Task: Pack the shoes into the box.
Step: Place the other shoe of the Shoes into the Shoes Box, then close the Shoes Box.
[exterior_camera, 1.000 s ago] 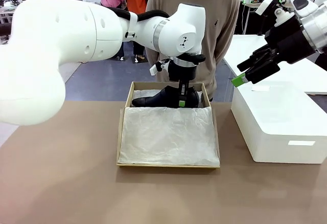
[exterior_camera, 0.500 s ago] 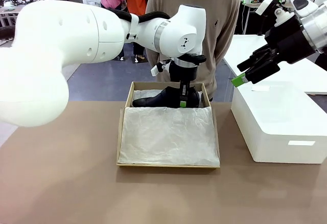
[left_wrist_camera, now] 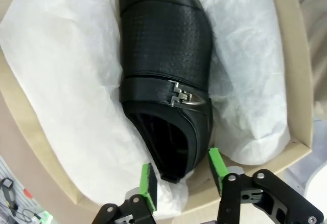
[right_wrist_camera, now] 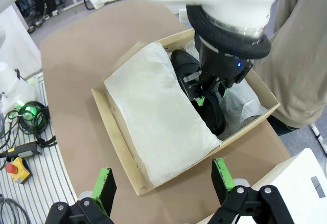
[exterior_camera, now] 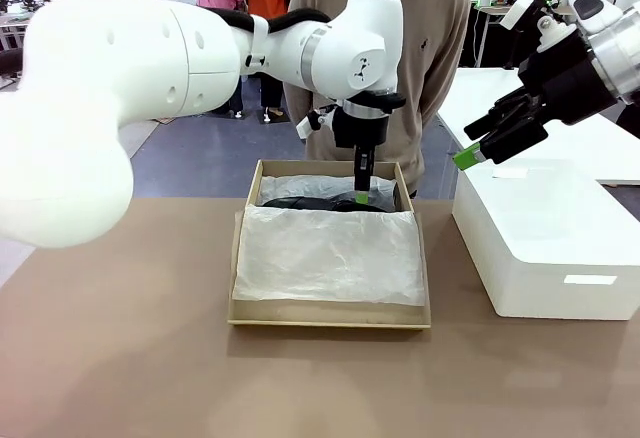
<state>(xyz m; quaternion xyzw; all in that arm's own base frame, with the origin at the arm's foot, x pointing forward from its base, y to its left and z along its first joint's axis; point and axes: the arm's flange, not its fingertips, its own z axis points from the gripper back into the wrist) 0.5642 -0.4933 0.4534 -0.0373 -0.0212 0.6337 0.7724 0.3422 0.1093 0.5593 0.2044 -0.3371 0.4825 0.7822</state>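
You are looking across a brown table from the robot's side. Nearest to you, at the middle of the table, sits the box, an open brown cardboard shoebox. A wide sheet of white crinkled tissue paper covers the near part of its inside.

To the right of it, apart from it, stands a bigger smooth white box.

At the far end of the cardboard box, past the tissue sheet, a glossy black shoe lies low across the box's width, bedded in more tissue. From the left wrist camera you see it upright, with its small metal buckle facing up and its opening and heel toward the camera.

The left gripper hangs straight down over the heel end of the shoe, its white arm reaching in from the left. Its jaws are apart. The green pads stand one on each side of the heel end, with a slim gap showing at the one pad; at the other you cannot tell whether it touches the leather.

The right gripper is held in the air at the right, above the far left corner of the white box, well away from the shoe. Its jaws are spread wide with nothing between them.

Beyond the table, directly behind the cardboard box, stands a person in a beige sweater.
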